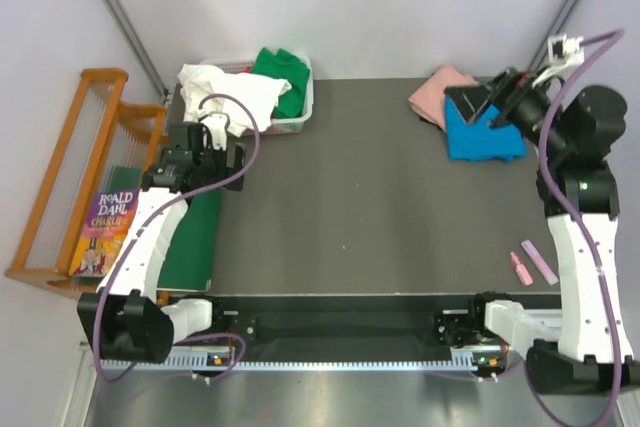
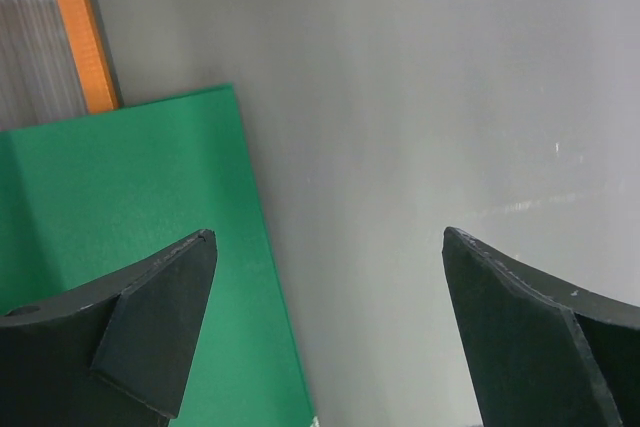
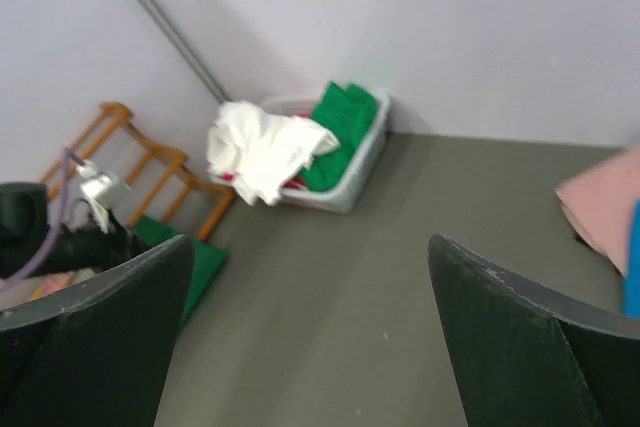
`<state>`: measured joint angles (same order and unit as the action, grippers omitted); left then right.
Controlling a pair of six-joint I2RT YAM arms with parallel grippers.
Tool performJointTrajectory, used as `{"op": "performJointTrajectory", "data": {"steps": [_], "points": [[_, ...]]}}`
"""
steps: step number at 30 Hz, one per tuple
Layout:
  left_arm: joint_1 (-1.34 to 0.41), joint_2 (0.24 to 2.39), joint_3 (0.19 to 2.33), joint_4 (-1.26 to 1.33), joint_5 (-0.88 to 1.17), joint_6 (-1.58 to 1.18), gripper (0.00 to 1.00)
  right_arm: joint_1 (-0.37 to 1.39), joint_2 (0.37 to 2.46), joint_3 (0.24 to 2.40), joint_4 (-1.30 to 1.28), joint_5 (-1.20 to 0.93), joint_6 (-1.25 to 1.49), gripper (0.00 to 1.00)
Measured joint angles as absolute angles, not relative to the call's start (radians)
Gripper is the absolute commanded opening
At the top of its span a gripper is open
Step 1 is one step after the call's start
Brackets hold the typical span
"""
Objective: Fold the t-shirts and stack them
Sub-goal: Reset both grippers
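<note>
**Task status: partly complete.**

At the far right of the table, a pile of folded t-shirts is seen. It consists of a pink tee, a black tee and a blue tee. The exact layering is partly hidden by the right gripper. This gripper is held above the pile, with its fingers spread wide and nothing between them.

In the basket at the far left, a white tee and a green tee are heaped unfolded. A trace of red is seen beneath them, but what it is cannot be told. These two tees are judged outstanding: each is to be lifted out, folded and added to the pile.

The left gripper is positioned over the left edge of the table, above the edge of the green board and near the basket. Its fingers are likewise spread wide and empty.
</note>
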<state>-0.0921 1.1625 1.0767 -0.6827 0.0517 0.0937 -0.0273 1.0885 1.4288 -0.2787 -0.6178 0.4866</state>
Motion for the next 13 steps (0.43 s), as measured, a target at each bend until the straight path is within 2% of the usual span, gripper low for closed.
{"op": "performJointTrajectory", "data": {"steps": [4, 9, 13], "points": [[-0.031, 1.224, 1.085, -0.647, 0.106, 0.057, 0.99, 0.017, 0.979, 1.291, -0.370, -0.470, 0.393, 1.00], [-0.011, 1.271, 1.085, -0.593, 0.166, 0.034, 0.99, 0.041, 1.009, 1.140, -0.507, -0.284, 0.331, 1.00], [-0.011, 1.275, 1.082, -0.533, 0.198, 0.023, 0.99, 0.043, 1.018, 1.120, -0.566, -0.160, 0.301, 1.00]]}}
